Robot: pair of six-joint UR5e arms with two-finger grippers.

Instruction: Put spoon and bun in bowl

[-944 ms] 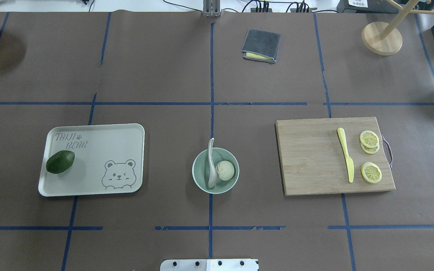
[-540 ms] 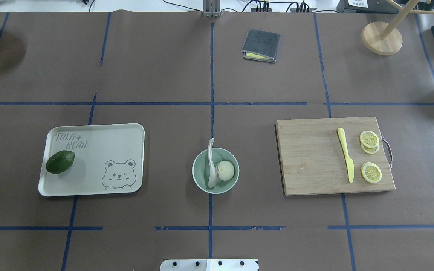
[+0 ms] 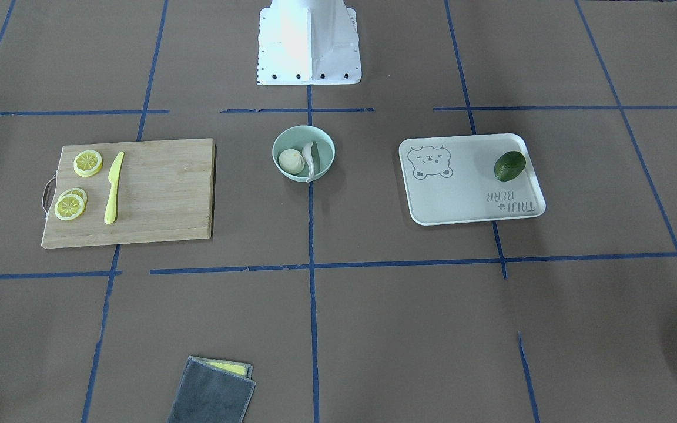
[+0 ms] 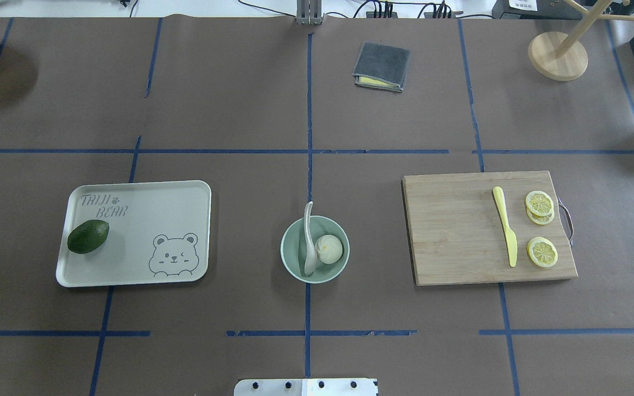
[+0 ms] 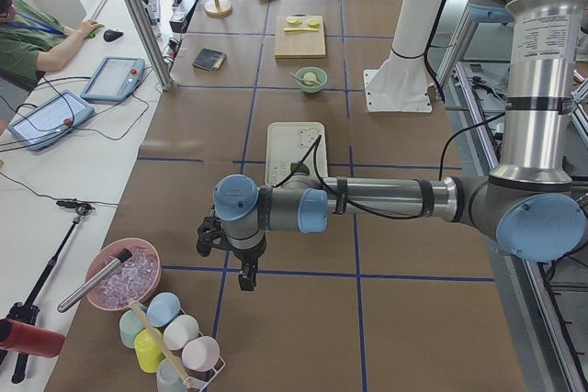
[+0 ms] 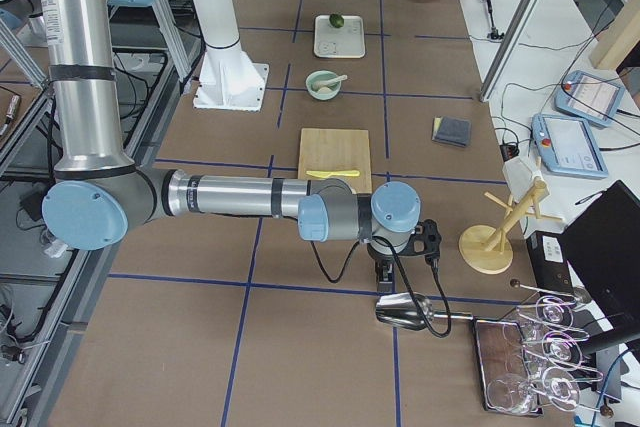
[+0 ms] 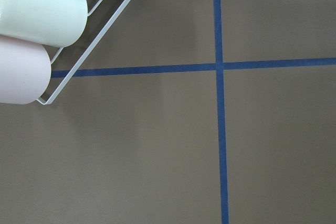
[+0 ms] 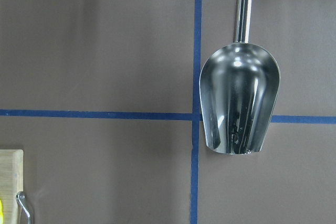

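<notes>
The pale mint-green bowl (image 4: 332, 271) stands at the table's middle, also seen in the front-facing view (image 3: 323, 148). The white pleated bun (image 4: 329, 249) lies inside it on its right side. The off-white spoon (image 4: 309, 247) rests in the bowl on the bun's left, its handle leaning over the far rim. My left gripper (image 5: 246, 277) hangs over the table's far left end, near a cup rack. My right gripper (image 6: 385, 272) hangs over the far right end, above a metal scoop. I cannot tell whether either is open or shut. Both are far from the bowl.
A white bear-print tray (image 4: 146, 192) with a dark green avocado (image 4: 88, 236) lies left of the bowl. A wooden cutting board (image 4: 454, 231) with a yellow knife (image 4: 506, 228) and lemon slices (image 4: 541, 252) lies right. A grey cloth (image 4: 381, 66) lies at the back. The metal scoop (image 8: 239, 98) lies under my right wrist.
</notes>
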